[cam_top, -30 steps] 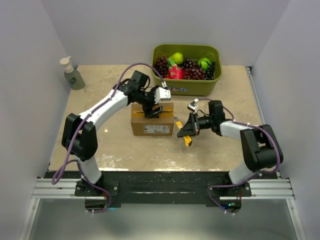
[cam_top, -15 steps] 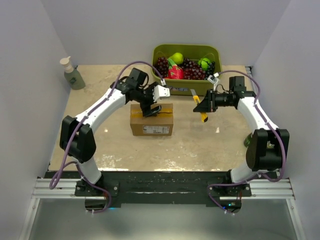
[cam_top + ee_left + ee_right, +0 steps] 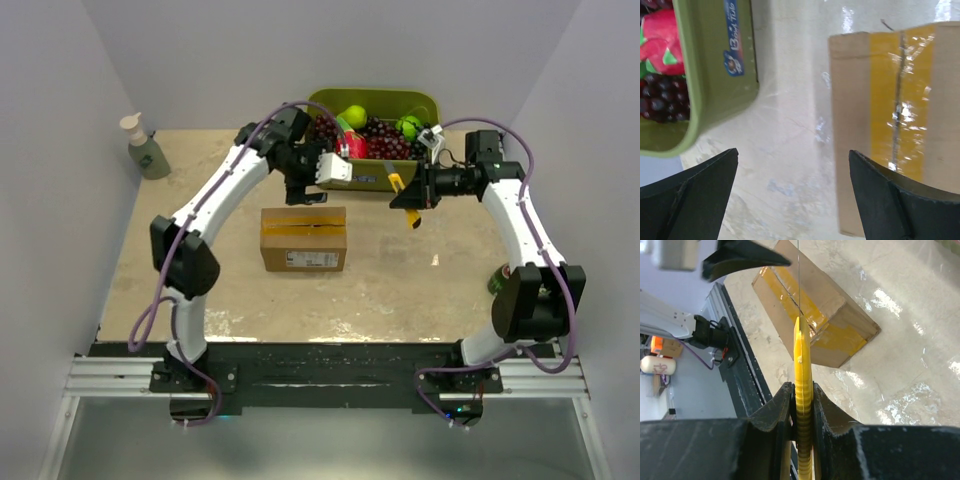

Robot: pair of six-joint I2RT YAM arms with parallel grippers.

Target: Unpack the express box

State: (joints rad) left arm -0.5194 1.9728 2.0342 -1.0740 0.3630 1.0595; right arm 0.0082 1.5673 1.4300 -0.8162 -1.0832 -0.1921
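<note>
Top external view: express box (image 3: pixel 304 238) sits flat near the centre of the desk (image 3: pixel 400 290), long side facing the arm bases, touching nothing. Bare desk on every side of it. Widest room is at its 9 o'clock and 3 o'clock, plus a strip at 6 o'clock down to the near edge. Green bin (image 3: pixel 385 94) of fruit at the box's 1 o'clock, by the back wall, with a narrow gap of bare desk between bin front and box. Soap bottle (image 3: pixel 145 148) at 10 o'clock in the far-left corner, well apart. Walls close off the desk at left, right and back.

Left claw (image 3: pixel 306 194) hangs over that gap at the box's 12 o'clock, jaws spread wide, nothing between them. Left wrist view shows bin wall on one side, box top on the other. Right claw (image 3: pixel 412 200) at the box's 2 o'clock, above the desk, clamped on a yellow cutter (image 3: pixel 411 218). Right wrist view shows its thin blade out, aimed toward the box.

Box look: brown cardboard, flaps closed, glossy yellow tape along the top seam, thin line down the tape's middle, tape wrapping over the end. White label strip on the near side face.
</note>
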